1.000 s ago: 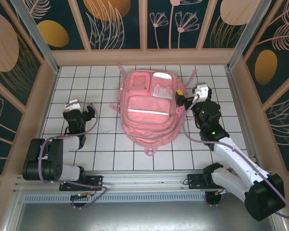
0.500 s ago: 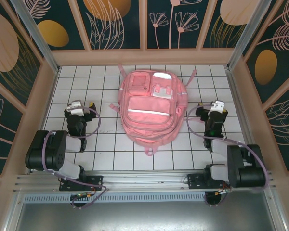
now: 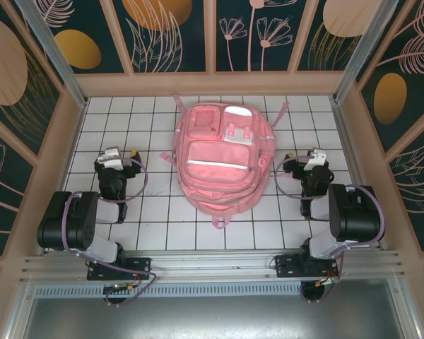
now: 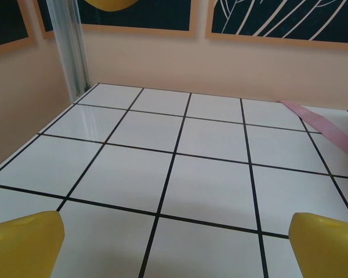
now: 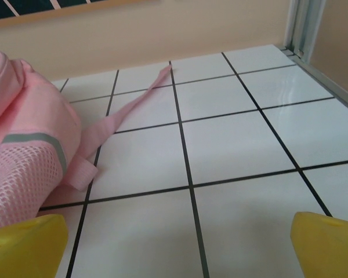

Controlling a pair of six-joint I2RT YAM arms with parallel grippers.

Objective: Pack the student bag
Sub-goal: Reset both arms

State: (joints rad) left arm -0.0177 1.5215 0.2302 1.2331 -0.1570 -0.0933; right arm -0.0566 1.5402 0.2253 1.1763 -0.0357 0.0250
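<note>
The pink student bag (image 3: 218, 157) lies flat in the middle of the white tiled table, front pockets up, straps trailing at its far corners. My left gripper (image 3: 116, 157) rests folded back to the bag's left, open, its yellow fingertips (image 4: 23, 243) wide apart over bare tile. To the bag's right my right gripper (image 3: 312, 159) is also folded back and open, nothing between its yellow fingertips (image 5: 327, 246). The right wrist view has the student bag's mesh side (image 5: 23, 156) and a loose pink strap (image 5: 127, 113) at the left. A pink strap end (image 4: 322, 121) shows at the right of the left wrist view.
Peach walls (image 3: 212, 83) with dark patterned panels close in the table on three sides. Metal posts (image 4: 69, 46) stand at the far corners. Bare tiles (image 3: 127, 116) lie on both sides of the bag.
The right arm has pulled back from the bag's right side and folded down near its base. The left arm shifted slightly and settled. The bag has not moved.
</note>
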